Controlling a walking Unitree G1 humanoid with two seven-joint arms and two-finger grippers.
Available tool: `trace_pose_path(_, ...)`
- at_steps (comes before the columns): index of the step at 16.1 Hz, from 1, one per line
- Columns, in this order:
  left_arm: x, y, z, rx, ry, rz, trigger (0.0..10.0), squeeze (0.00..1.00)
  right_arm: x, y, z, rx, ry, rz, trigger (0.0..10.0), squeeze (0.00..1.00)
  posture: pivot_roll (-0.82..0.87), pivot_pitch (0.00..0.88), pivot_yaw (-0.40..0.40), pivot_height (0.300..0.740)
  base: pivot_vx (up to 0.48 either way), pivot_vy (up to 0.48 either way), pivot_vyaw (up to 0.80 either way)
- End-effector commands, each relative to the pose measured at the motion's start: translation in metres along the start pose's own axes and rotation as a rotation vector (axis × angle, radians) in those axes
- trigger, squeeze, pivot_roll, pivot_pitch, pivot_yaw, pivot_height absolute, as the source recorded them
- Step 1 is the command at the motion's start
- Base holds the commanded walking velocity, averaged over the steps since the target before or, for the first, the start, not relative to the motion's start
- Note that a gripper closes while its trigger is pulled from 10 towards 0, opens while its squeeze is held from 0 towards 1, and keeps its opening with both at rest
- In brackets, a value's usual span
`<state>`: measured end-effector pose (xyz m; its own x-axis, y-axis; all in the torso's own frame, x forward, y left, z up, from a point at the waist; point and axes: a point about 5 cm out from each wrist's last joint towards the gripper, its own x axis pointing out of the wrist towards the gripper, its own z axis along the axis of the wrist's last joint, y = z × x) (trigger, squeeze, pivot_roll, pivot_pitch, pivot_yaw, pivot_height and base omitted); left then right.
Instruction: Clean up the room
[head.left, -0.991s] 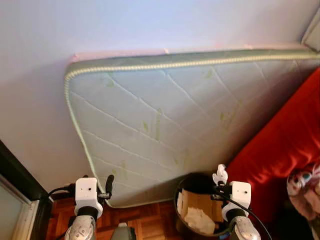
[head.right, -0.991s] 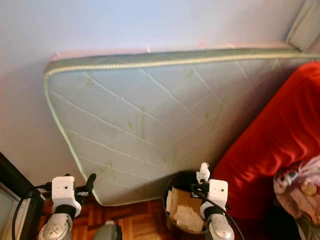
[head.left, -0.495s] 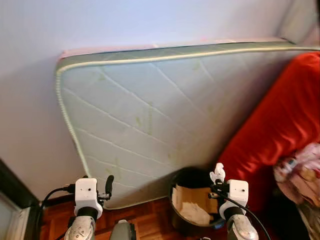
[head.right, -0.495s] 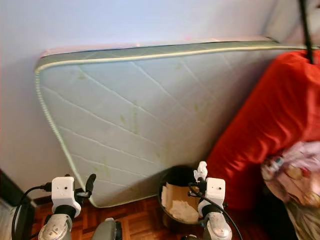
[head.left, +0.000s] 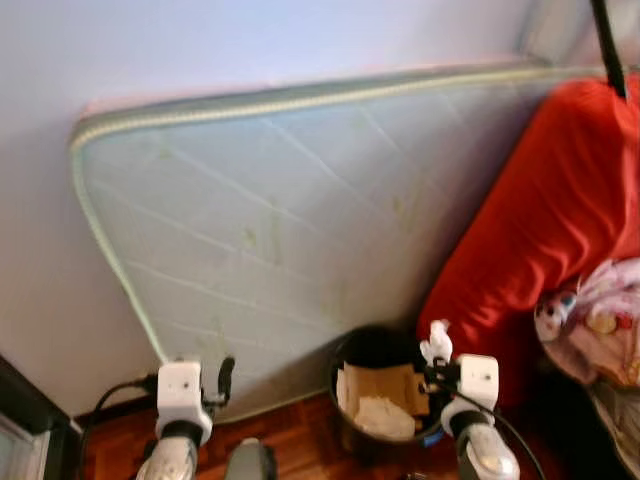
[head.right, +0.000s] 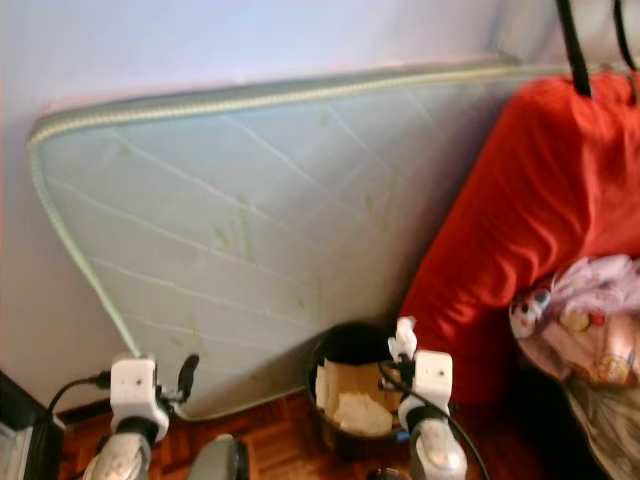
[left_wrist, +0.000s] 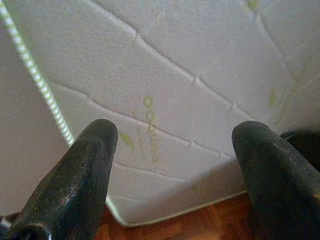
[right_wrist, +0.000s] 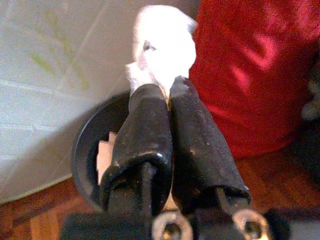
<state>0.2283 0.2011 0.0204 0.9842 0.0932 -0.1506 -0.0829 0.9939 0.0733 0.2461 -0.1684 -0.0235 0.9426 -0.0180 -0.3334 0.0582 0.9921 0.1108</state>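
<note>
**Right gripper holding a tissue wad right over the bin**

The right gripper (right_wrist: 162, 92) has its jaws pinched tight on a crumpled white tissue (right_wrist: 162, 45), which pokes out past the fingertips. In the left eye view that gripper sits in the lower right of the frame, with the tissue held up right at the rim of the black waste bin (head.left: 352, 355), on its right side.

The bin stands on the wood parquet floor (head.left: 300, 440) at the bottom centre of the frame. Inside it there's a piece of brown cardboard (head.left: 395, 382) and some more white crumpled paper (head.left: 382, 415). It's tucked in between a pale quilted mattress (head.left: 270, 220), which leans on its edge against the light wall (head.left: 200, 50), and a big red cushion-like thing (head.left: 540, 200) filling the right side of the frame. The bin looks just beside both; whether it touches them isn't clear.

The left gripper (left_wrist: 172, 175) is in the lower left of the head views, jaws spread wide apart with nothing between them, pointing at the lower part of the mattress. You can see the green piping along the mattress edge there, and some faint green print on the fabric.

Far right, below the red thing, there's a bundle of pinkish patterned fabric (head.left: 600, 325). Head views are a bit blurry, so its details are hard to read.
</note>
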Motion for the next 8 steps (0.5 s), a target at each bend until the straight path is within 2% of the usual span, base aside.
trace_pose_path(1, 0.0044, -0.0015, 0.006, 0.005, -0.017, -0.012, 10.0, 0.0, 0.0005, 0.0011, 0.0008, -0.001, -0.006, 0.007, 10.0, 0.0, 0.03, 0.008, -0.051, 0.625, 0.0, 0.0, 0.0)
trace_pose_path(8, 0.0044, -0.003, 0.0045, 0.006, -0.003, -0.022, 10.0, 0.0, 0.0016, 0.0054, -0.002, 0.003, 0.027, 0.046, 10.0, 0.0, 0.04, 0.014, -0.047, 0.625, 0.0, 0.0, 0.0)
